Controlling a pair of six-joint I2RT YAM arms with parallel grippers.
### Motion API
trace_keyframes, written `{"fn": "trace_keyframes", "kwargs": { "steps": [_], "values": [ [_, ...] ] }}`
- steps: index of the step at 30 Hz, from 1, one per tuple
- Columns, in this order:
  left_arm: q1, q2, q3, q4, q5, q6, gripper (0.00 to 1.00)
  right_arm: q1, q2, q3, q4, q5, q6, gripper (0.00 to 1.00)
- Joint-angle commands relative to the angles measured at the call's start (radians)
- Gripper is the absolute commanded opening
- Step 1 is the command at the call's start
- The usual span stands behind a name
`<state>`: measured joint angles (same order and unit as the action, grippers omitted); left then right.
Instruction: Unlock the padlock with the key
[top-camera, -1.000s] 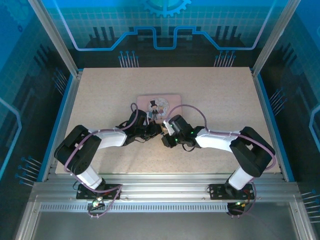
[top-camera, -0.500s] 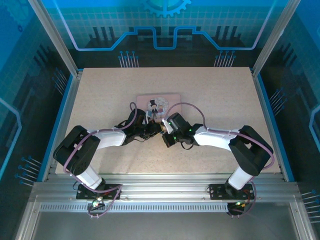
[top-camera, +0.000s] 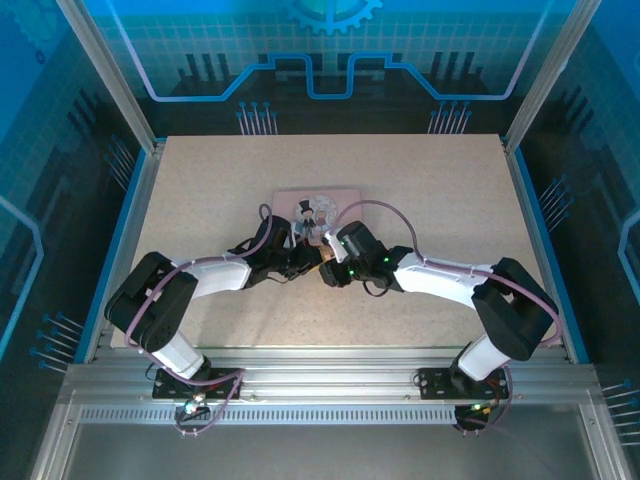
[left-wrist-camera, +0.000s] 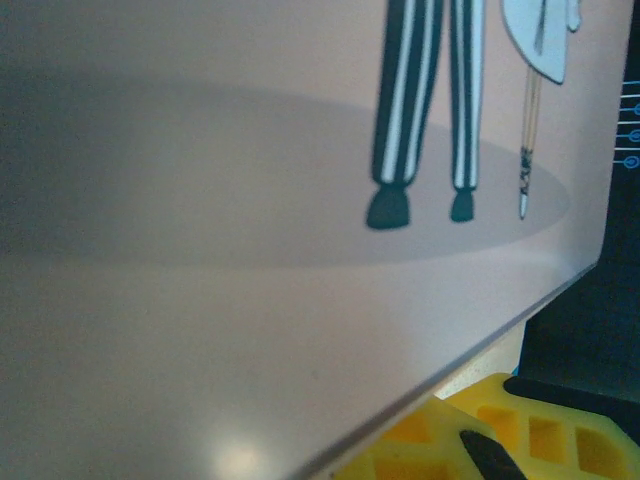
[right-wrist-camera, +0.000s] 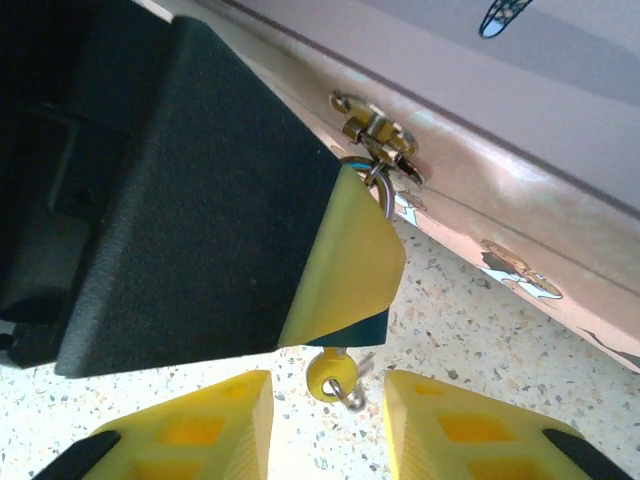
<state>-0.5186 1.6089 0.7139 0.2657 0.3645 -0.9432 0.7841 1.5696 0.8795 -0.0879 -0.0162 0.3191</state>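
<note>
Right gripper (right-wrist-camera: 328, 400): fingers spread, one on either side of the small key with a round yellow head (right-wrist-camera: 334, 374), with a gap showing on both sides. Judged purpose: to bracket the head so that it can be closed on and turned.

From the key head the shank runs toward 12 o'clock and disappears under a yellow pad (right-wrist-camera: 345, 270) on a black finger of the left gripper (top-camera: 310, 262). The tiny dark padlock (right-wrist-camera: 367, 326) shows only as a bluish sliver at that pad's lower edge. It hangs just below the brass hasp (right-wrist-camera: 378, 133) at 12 o'clock.

Left gripper: the opposing finger is hidden, so I cannot tell whether it is clamped. Judged purpose: to steady the padlock body against the twist.

The hasp is mounted on the near wall of the pink rectangular tin (right-wrist-camera: 520, 150), which rests on the speckled beige table (right-wrist-camera: 450, 330).

From above, both arms meet at the tin's 6 o'clock edge.

Task status: key apparently seated, not yet gripped.
</note>
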Motion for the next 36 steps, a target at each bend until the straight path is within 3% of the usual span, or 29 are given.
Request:
{"fn": "trace_keyframes", "kwargs": {
  "steps": [1, 20, 26, 36],
  "values": [
    [0.006, -0.030, 0.039, -0.005, 0.075, -0.019, 0.00, -0.005, 0.001, 0.038, -0.015, 0.014, -0.022, 0.37],
    [0.013, -0.048, 0.048, -0.034, 0.084, -0.006, 0.00, 0.012, 0.070, 0.081, -0.032, 0.046, -0.037, 0.38],
    [0.012, -0.051, 0.042, -0.032, 0.088, -0.008, 0.00, 0.011, 0.087, 0.100, -0.044, 0.037, -0.044, 0.31],
    [0.017, -0.056, 0.039, -0.033, 0.089, -0.007, 0.00, 0.014, 0.102, 0.106, -0.052, 0.038, -0.042, 0.36]
  ]
}}
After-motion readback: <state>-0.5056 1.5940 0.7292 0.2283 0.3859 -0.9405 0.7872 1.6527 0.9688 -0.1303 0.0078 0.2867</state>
